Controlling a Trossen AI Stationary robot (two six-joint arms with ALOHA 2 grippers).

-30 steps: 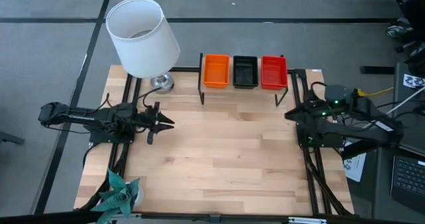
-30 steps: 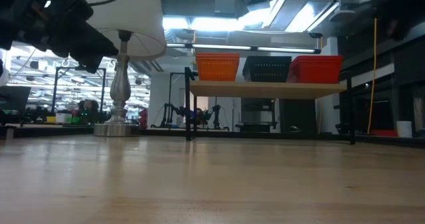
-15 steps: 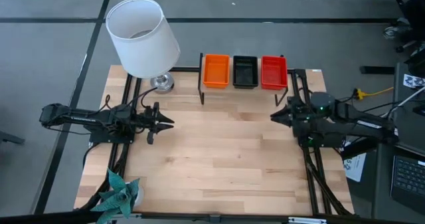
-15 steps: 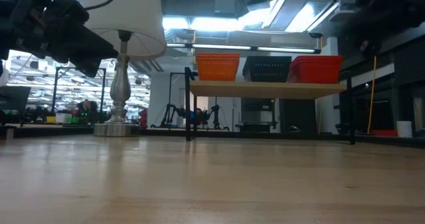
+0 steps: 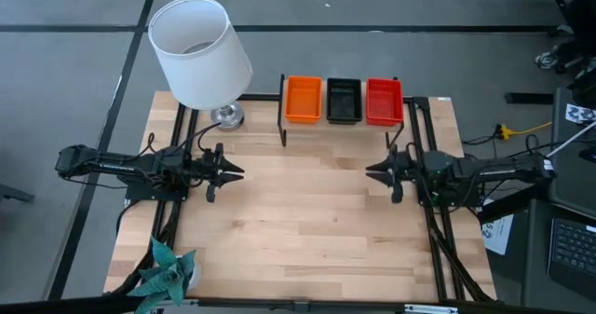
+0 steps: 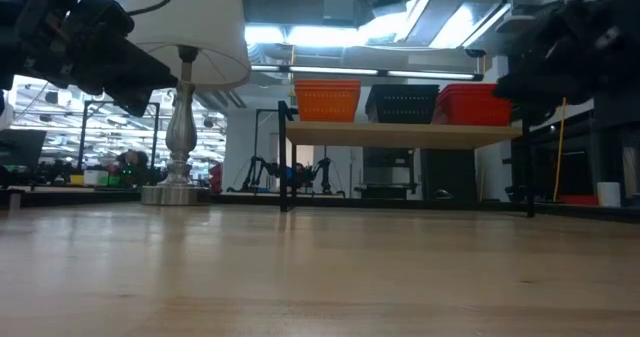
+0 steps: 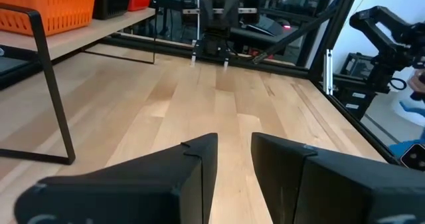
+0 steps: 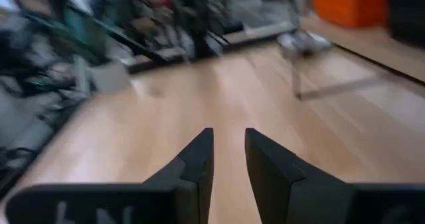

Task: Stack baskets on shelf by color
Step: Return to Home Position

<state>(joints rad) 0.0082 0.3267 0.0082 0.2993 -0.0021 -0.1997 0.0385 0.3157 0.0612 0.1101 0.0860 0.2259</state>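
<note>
The shelf (image 6: 400, 132) stands at the table's far edge on black wire legs. On its plank sit an orange basket stack (image 5: 303, 100), a black one (image 5: 344, 101) and a red one (image 5: 384, 101), side by side. My left gripper (image 5: 239, 172) hovers over the table's left part, pointing right. My right gripper (image 5: 371, 172) hovers over the right part, pointing left. Each is drawn together with only a narrow slit between its fingers, as the wrist views show for the left gripper (image 7: 234, 137) and the right gripper (image 8: 229, 132). Neither holds anything.
A white-shaded lamp (image 5: 200, 51) on a metal base (image 5: 226, 116) stands at the far left corner. A teal plant (image 5: 168, 272) sits at the near left corner. Bare wooden tabletop (image 5: 307, 211) lies between the two grippers and toward the near edge.
My right arm has swung out from the table's right edge toward the left, coming level and pointing at the table's middle; it has come into the low view's upper right. The baskets and shelf have not moved.
</note>
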